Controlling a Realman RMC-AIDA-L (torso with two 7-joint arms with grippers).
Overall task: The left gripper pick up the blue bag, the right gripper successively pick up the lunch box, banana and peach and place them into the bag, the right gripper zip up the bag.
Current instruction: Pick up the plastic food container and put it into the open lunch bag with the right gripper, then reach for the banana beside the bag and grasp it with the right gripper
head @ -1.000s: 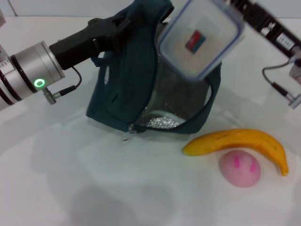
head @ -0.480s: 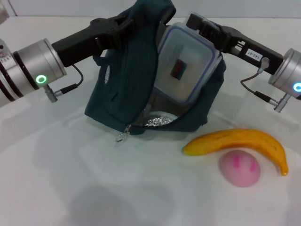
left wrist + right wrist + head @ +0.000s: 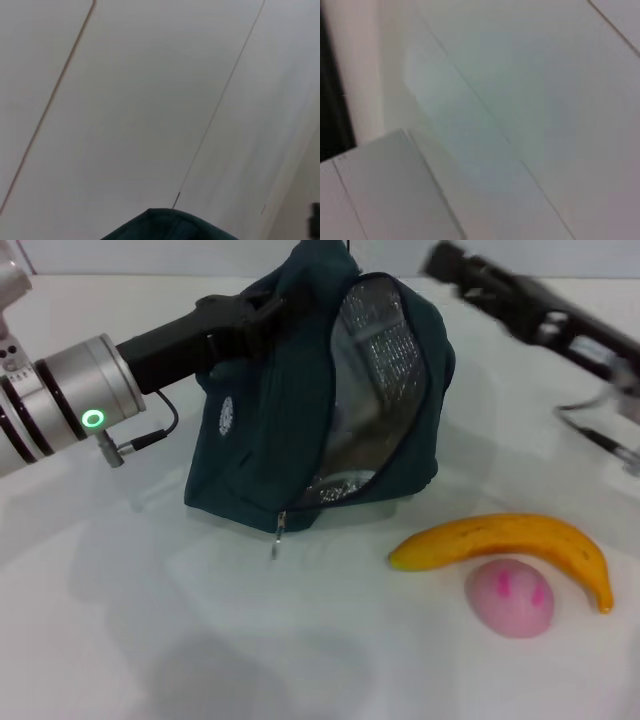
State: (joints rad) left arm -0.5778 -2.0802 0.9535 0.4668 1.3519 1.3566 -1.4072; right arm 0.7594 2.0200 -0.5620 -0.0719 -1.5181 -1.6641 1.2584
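Observation:
My left gripper (image 3: 268, 312) is shut on the top of the blue bag (image 3: 260, 430) and holds it upright on the table. The bag's mouth (image 3: 375, 380) gapes toward the right and shows silver foil lining. Its zipper pull (image 3: 277, 531) hangs at the lower front. The bag's fabric edge (image 3: 170, 225) also shows in the left wrist view. The lunch box shows partly inside the bag's mouth. My right gripper (image 3: 442, 260) hangs above and to the right of the bag, holding nothing I can see. The banana (image 3: 510, 538) lies right of the bag, with the peach (image 3: 510, 597) touching its near side.
The white table (image 3: 150, 620) stretches bare in front of the bag and to its left. A cable (image 3: 590, 430) dangles from the right arm at the right edge. The right wrist view shows pale surfaces and a black area at the left edge.
The lunch box went from the right gripper into the bag's mouth, still partly in sight. The right gripper then pulled up and back to the right. The bag's mouth now stands narrower.

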